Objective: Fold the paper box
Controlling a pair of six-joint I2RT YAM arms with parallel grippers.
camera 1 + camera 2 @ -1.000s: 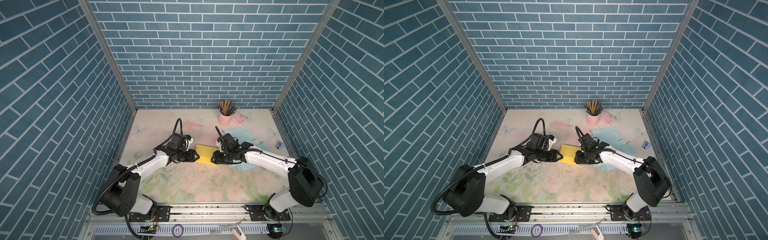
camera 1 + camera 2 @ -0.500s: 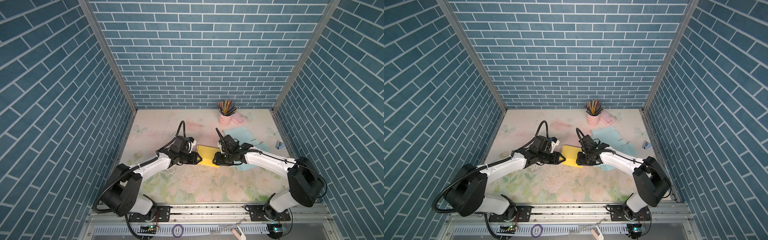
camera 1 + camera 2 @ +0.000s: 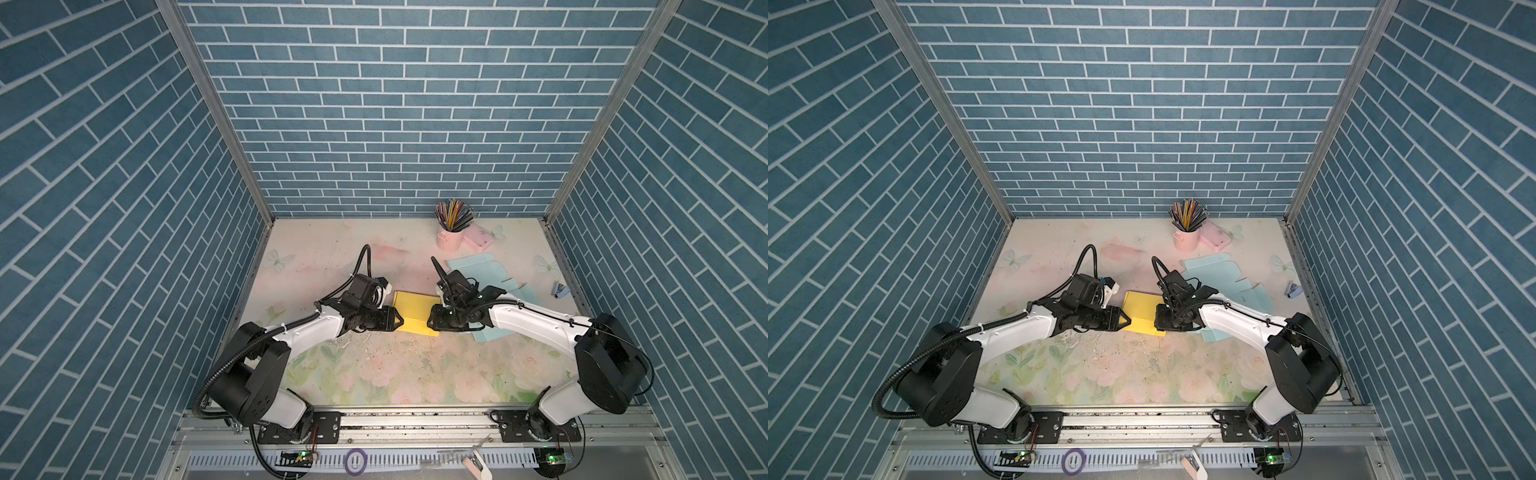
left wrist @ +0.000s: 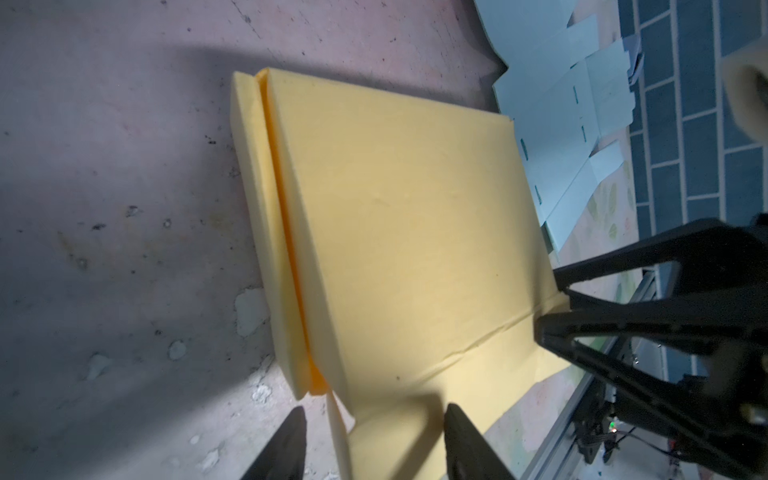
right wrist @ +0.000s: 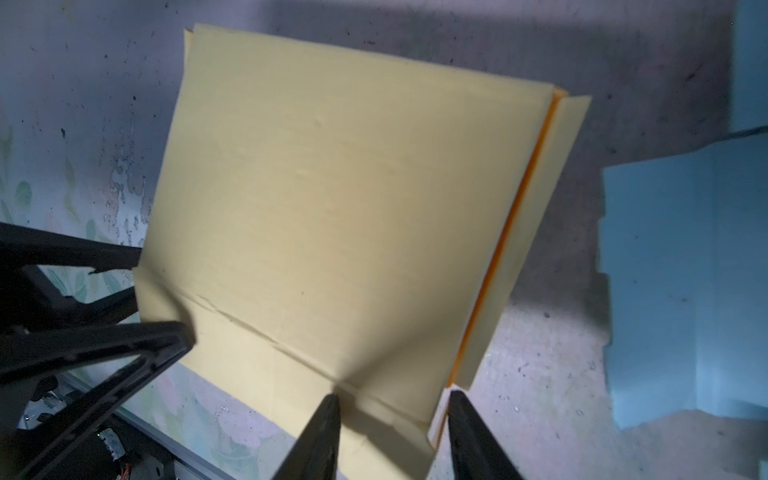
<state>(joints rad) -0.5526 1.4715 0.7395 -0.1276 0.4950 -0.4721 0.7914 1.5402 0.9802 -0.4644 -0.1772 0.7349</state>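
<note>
— What's changed in the last second?

— My left hand (image 3: 400,322) has barely moved beside the yellow paper box (image 3: 415,311). Its jaws stand apart, straddling a loose flap (image 4: 337,432) and gripping nothing. The right hand (image 3: 431,322) has stayed on the opposite side, its jaws likewise parted around the paper. The box has nudged slightly toward the lower right.

— Meaning?

— I judge both hands are set to work a flap. The box sits just below mid-frame, already folded into shape but for a loose front flap. The wrist views show the fingertips on either side of the flap, not pinching it.

— Surroundings?

— A worn floral table (image 3: 374,374), pale blue sheets (image 3: 473,266) right of the box, a pink pencil cup (image 3: 449,243) at upper right, and blue brick walls (image 3: 395,124) all round.
</note>
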